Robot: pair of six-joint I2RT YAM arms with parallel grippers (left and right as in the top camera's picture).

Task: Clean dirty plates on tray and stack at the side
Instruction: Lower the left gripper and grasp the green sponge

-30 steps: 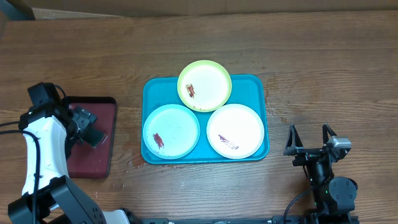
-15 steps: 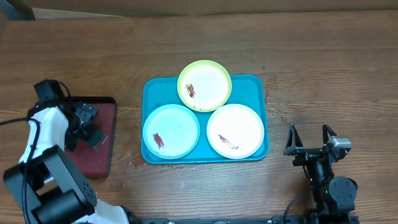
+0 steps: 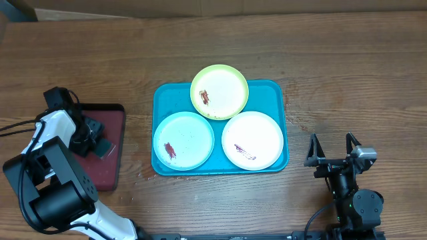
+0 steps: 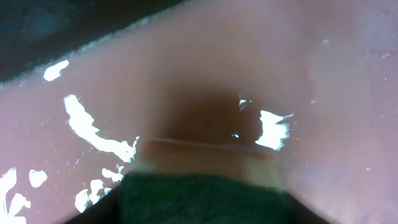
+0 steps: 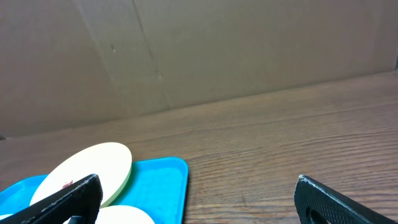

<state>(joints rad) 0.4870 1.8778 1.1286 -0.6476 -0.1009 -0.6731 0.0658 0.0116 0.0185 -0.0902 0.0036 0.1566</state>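
Three smeared plates lie on the bright-blue tray (image 3: 277,90): yellow-green (image 3: 219,91) at the back, overlapping the rim, light blue (image 3: 183,141) front left, white (image 3: 252,140) front right. My left gripper (image 3: 95,140) is low over the small black tray, closing on a dark green sponge (image 3: 103,148). The left wrist view shows the sponge (image 4: 205,199) pressed close to the wet dark red surface. My right gripper (image 3: 331,159) is open and empty, right of the blue tray. In the right wrist view the gripper (image 5: 199,205) faces the yellow-green plate (image 5: 87,171) and the tray corner (image 5: 161,186).
The black tray with dark red inside (image 3: 110,163) lies at the left, with wet glints on it (image 4: 93,130). A cardboard wall (image 5: 217,50) stands behind the wooden table (image 3: 333,60).
My left arm has come down while its gripper stays over the black tray with the sponge. The right arm and the plates have not moved.
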